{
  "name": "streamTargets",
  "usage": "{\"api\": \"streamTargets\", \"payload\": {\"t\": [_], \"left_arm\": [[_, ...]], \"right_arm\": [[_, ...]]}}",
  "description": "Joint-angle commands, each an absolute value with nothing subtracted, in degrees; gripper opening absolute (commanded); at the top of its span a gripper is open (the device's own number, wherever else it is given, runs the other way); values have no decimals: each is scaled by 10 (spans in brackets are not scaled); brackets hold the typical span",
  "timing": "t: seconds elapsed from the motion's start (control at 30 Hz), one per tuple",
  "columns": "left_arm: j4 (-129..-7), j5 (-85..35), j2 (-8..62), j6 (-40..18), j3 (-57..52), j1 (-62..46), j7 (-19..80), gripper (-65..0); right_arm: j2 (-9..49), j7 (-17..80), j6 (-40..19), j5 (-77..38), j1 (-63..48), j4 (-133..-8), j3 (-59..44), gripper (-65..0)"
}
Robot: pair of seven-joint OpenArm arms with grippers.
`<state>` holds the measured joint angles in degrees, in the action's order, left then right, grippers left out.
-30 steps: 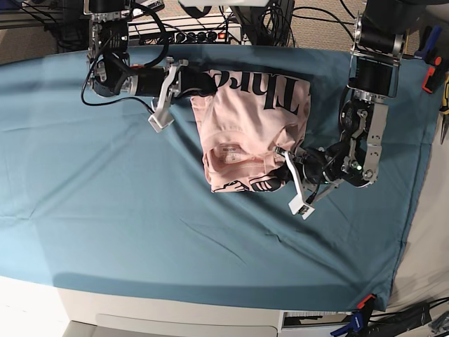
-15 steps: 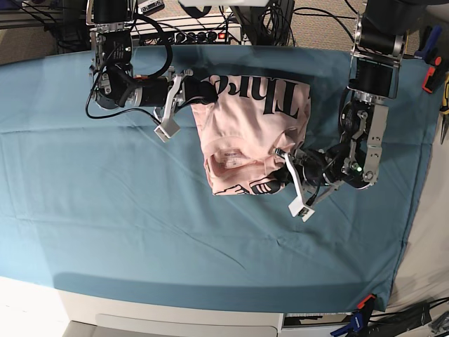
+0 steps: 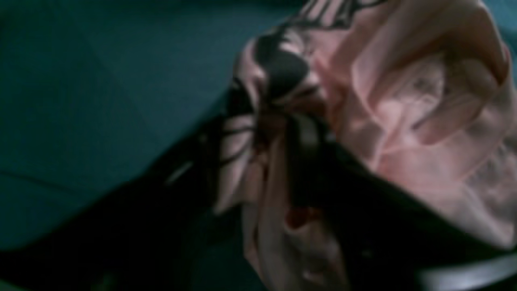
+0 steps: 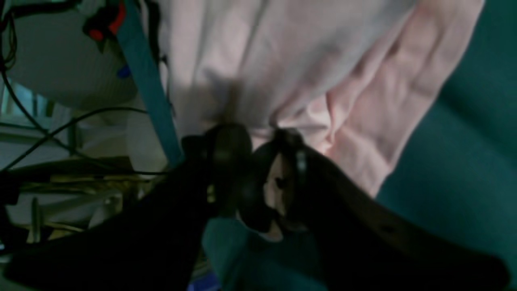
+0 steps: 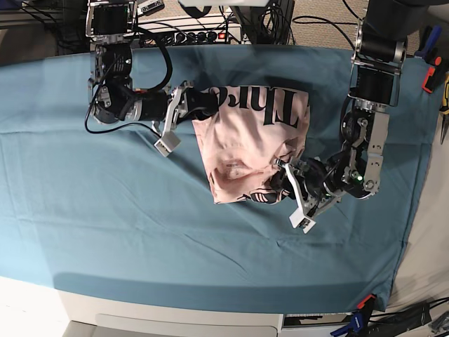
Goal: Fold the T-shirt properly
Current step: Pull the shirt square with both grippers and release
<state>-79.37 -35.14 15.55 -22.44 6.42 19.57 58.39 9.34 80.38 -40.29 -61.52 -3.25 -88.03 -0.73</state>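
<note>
Folding is mid-step: the T-shirt [image 5: 249, 144] lies bunched on the teal table cloth [image 5: 105, 232]. My right gripper [image 4: 258, 169] is releasing its far hem; whether my left gripper [image 5: 289, 188] has let go, I cannot tell. Next, I judge, flatten the bundle.

T-shirt [image 5: 252, 137]: bunched on bench [image 5: 105, 232], toward far edge; right claw [image 5: 184, 112] at one end; left claw [image 5: 289, 184] at the opposite near corner.
</note>
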Motion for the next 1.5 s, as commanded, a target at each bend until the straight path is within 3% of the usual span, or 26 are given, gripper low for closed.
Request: {"api": "streamTargets", "payload": {"t": [0.0, 0.5, 0.73, 1.13, 1.3, 1.47], "left_arm": [[-802, -359, 157, -225, 62, 211, 574, -347], [-802, -334, 160, -225, 62, 249, 575, -347], [-802, -306, 170, -222, 62, 261, 574, -347], [-802, -306, 223, -214, 62, 284, 581, -347], [-802, -305, 226, -214, 62, 284, 582, -347], [-802, -284, 226, -214, 62, 284, 580, -348]], "right_arm": [[96, 800, -400, -610, -23, -886, -9, -448], [79, 800, -400, -588, 86, -886, -9, -448], [74, 800, -398, -513, 130, -886, -9, -448], [75, 800, -388, -507, 130, -888, -9, -448], [76, 800, -376, -385, 138, -926, -9, -448], [76, 780, -286, -223, 138, -937, -9, -448]]}}
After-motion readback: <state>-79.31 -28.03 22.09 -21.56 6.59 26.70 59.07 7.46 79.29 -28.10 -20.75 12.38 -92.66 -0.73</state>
